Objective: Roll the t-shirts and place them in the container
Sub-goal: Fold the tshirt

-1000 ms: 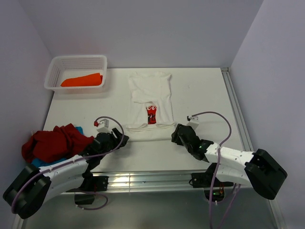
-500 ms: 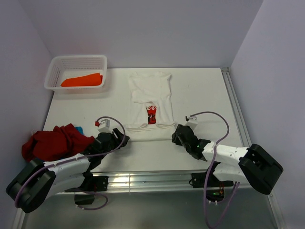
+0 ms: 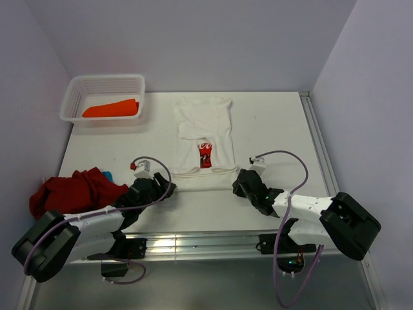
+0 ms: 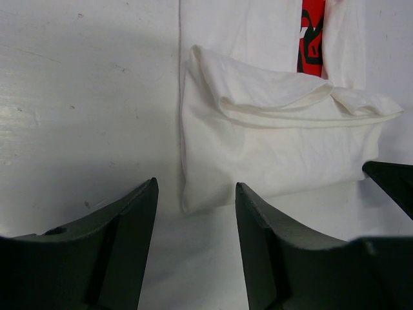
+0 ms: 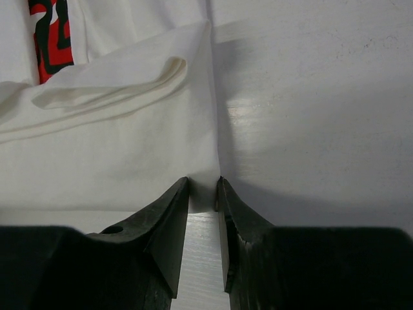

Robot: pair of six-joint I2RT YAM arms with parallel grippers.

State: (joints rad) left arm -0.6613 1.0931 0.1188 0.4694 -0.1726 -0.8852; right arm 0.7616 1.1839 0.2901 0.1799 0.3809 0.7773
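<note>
The white t-shirt (image 3: 203,126) with a red print (image 3: 205,155) lies flat mid-table, its near hem folded up. My left gripper (image 3: 165,188) sits at its near left corner. In the left wrist view the left gripper (image 4: 195,191) is wide open and the shirt (image 4: 277,142) has its corner just ahead between the fingertips. My right gripper (image 3: 237,183) is at the near right corner. In the right wrist view the right gripper (image 5: 202,181) has its jaws narrowly apart around the shirt (image 5: 116,148) corner. A red t-shirt (image 3: 72,192) is heaped at the left, with a bit of blue cloth (image 3: 108,175) beside it.
A white mesh basket (image 3: 77,87) stands at the back left with an orange t-shirt (image 3: 111,108) in it. A metal rail (image 3: 316,139) runs along the table's right edge. Walls close in on both sides.
Both grippers have crept a little forward to the white shirt's near corners. The shirt has not moved.
</note>
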